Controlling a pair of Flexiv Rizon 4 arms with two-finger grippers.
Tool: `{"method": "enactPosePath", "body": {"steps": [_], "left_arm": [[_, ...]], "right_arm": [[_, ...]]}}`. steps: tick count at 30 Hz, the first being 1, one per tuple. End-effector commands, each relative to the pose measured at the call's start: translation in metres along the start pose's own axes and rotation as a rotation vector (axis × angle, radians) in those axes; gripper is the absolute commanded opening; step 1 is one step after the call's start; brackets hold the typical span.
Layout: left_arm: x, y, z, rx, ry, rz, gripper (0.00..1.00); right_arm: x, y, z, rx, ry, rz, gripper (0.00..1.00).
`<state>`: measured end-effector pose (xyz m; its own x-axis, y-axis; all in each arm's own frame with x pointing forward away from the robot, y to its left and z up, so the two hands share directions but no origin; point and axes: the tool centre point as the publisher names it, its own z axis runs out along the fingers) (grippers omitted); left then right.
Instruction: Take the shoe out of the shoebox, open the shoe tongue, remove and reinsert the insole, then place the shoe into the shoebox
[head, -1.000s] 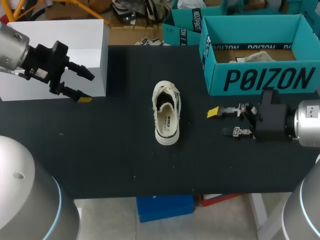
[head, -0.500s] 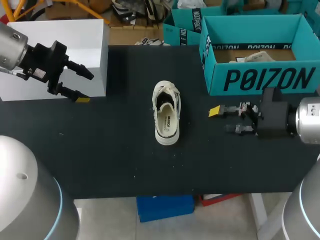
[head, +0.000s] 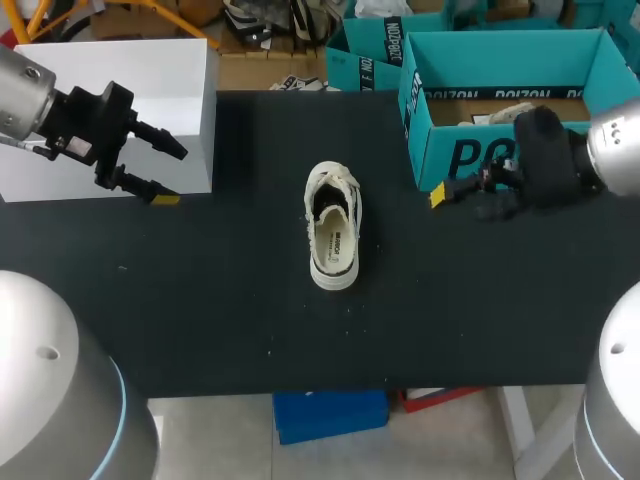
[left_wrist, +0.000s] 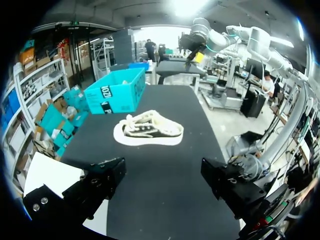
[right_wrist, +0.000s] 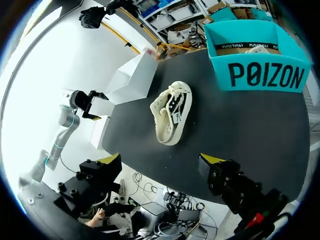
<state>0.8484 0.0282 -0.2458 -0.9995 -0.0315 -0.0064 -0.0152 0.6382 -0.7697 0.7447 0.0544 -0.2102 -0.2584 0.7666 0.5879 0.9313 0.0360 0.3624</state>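
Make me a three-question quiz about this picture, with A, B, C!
1. The open cardboard shoebox is: A teal B red C yellow
2. The white-and-black canvas shoe lies: A in the shoebox B on the black table C on the floor
3. The left gripper is: A open, empty B shut on the shoe C shut on an insole
1 A: its walls are teal. 2 B: it rests on the tabletop. 3 A: fingers apart, nothing between.

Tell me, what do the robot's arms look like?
The left arm and right arm are smooth silver tubes; big rounded joints carry a thin blue ring. The left end effector and right end effector are black blocks with two yellow-tipped fingers.
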Motion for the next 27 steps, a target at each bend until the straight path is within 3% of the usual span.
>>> {"method": "enactPosePath", "body": {"steps": [1, 12, 19, 27], "left_arm": [[0.001, 0.001, 0.001, 0.000, -0.003, 0.002, 1.00], [0.001, 0.001, 0.001, 0.000, -0.003, 0.002, 1.00], [0.001, 0.001, 0.001, 0.000, -0.003, 0.002, 1.00], [0.001, 0.001, 0.001, 0.000, -0.003, 0.002, 1.00]], "right_arm": [[0.002, 0.047, 0.024, 0.341, -0.282, -0.079, 1.00], [-0.001, 0.071, 0.059, 0.452, -0.456, -0.127, 1.00], [0.002, 0.079, 0.081, 0.482, -0.477, -0.108, 1.00], [0.002, 0.079, 0.081, 0.482, -0.477, -0.108, 1.00]]}}
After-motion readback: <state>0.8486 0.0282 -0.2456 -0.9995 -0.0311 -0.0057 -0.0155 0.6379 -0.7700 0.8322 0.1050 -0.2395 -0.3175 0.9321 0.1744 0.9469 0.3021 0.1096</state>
